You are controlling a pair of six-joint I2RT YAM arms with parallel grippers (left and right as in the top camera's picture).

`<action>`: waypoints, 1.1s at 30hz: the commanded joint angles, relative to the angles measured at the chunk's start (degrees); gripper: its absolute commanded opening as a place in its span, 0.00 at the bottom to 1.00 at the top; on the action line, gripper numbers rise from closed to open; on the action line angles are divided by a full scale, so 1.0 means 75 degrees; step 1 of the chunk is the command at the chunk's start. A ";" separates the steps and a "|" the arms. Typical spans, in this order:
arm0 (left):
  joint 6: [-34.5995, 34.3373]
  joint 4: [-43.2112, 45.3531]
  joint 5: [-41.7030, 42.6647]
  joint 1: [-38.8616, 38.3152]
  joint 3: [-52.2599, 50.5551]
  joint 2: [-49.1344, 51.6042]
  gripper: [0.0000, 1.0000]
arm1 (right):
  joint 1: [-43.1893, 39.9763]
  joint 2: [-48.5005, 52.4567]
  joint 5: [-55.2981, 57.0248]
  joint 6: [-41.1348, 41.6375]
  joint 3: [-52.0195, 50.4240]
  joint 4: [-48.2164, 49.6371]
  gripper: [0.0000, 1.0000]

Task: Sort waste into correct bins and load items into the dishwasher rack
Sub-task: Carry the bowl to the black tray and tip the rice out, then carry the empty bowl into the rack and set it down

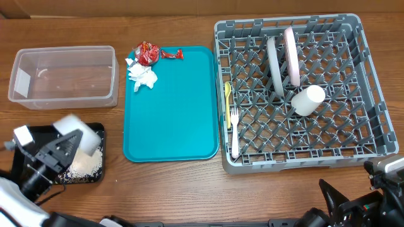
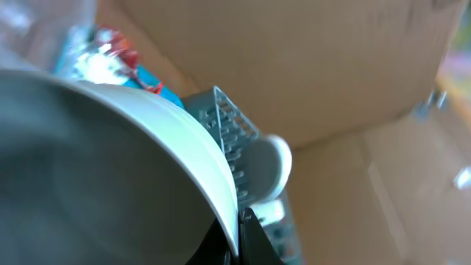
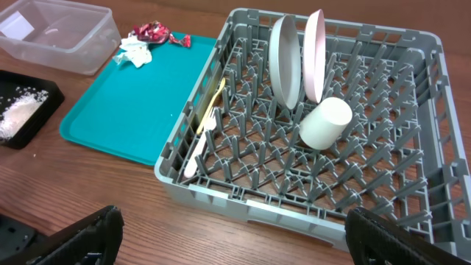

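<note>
My left gripper (image 1: 66, 146) is shut on the rim of the small cream bowl (image 1: 76, 126) and holds it tilted over the shallow black tray (image 1: 99, 130), which has white rice grains (image 1: 85, 165) in it. In the left wrist view the bowl (image 2: 110, 169) fills the lower left of the frame, its rim pinched between my fingers (image 2: 239, 232). The dishwasher rack (image 1: 297, 165) holds the grey plate (image 1: 274, 66), white plate (image 1: 291, 55), cup (image 1: 308, 99), yellow spoon (image 1: 228, 101) and white fork (image 1: 234, 135). My right gripper (image 3: 235, 243) is open and empty in front of the rack.
A flat teal tray (image 1: 170, 113) lies between the bins and the rack, with a crumpled napkin (image 1: 142, 75) and red-and-silver wrappers (image 1: 148, 53) at its far left corner. The clear tub (image 1: 63, 75) stands behind the black tray. A cardboard wall runs along the back.
</note>
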 commanded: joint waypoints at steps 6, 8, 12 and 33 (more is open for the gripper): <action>-0.1786 0.2226 0.0268 -0.3404 0.1944 -0.1049 0.04 | -0.0015 0.0026 0.0047 0.0003 0.0015 0.0038 1.00; -0.4409 0.4447 -0.0207 -0.4179 0.1970 -0.0985 0.04 | -0.0015 0.0026 0.0047 0.0003 0.0015 0.0038 1.00; -0.9055 0.8717 -0.2078 -0.6067 0.1970 -0.0667 0.04 | -0.0015 0.0026 0.0047 0.0003 0.0015 0.0038 1.00; -1.5900 2.0187 -0.2244 -1.0462 0.1970 0.5957 0.04 | -0.0015 0.0026 0.0047 0.0003 0.0015 0.0038 1.00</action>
